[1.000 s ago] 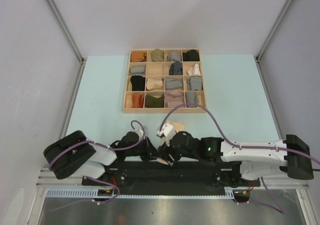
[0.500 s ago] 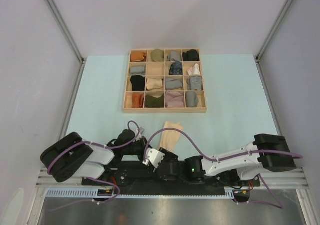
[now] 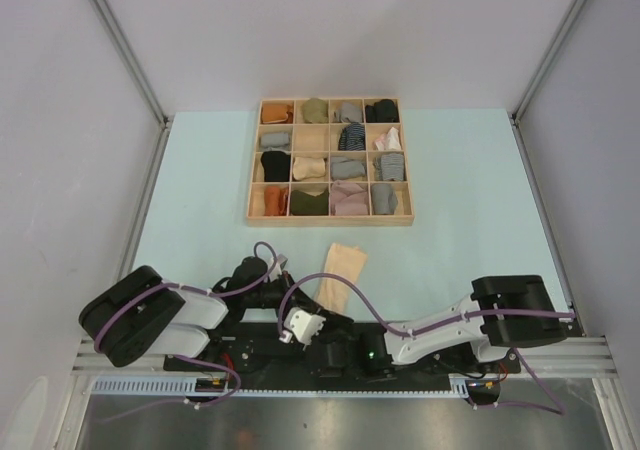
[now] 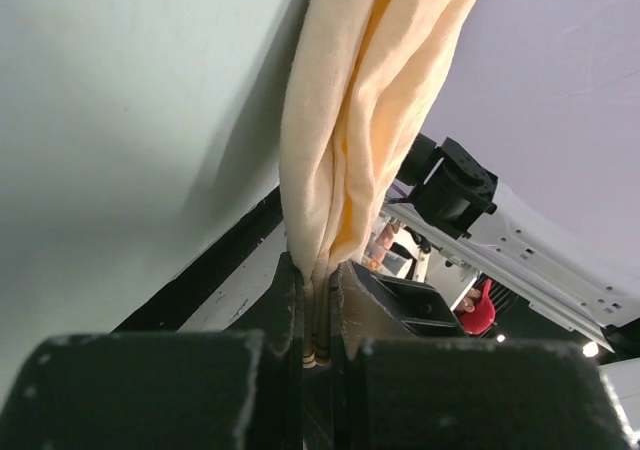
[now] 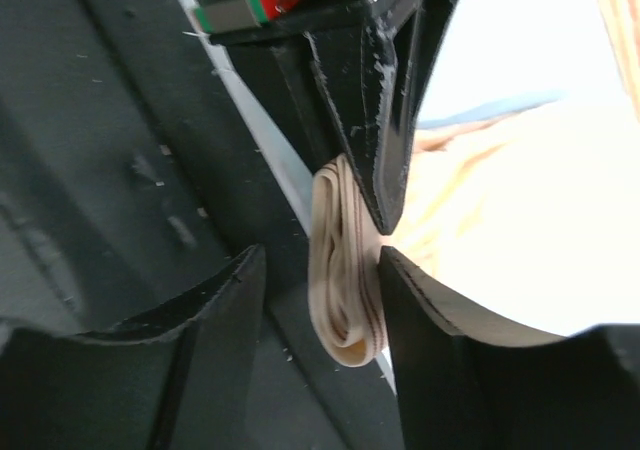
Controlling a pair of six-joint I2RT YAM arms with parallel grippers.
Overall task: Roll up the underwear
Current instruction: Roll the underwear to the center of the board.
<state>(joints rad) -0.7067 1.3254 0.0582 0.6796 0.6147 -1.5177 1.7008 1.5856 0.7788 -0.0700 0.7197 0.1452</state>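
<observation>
Cream underwear (image 3: 341, 268) lies folded into a narrow strip on the counter (image 3: 200, 190), just on the near side of the wooden tray (image 3: 330, 220). Left claw (image 4: 318, 270) is clamped tight on its near end. Right claw (image 5: 320, 260) is parted, straddling that same folded edge at the counter's near edge.
</observation>
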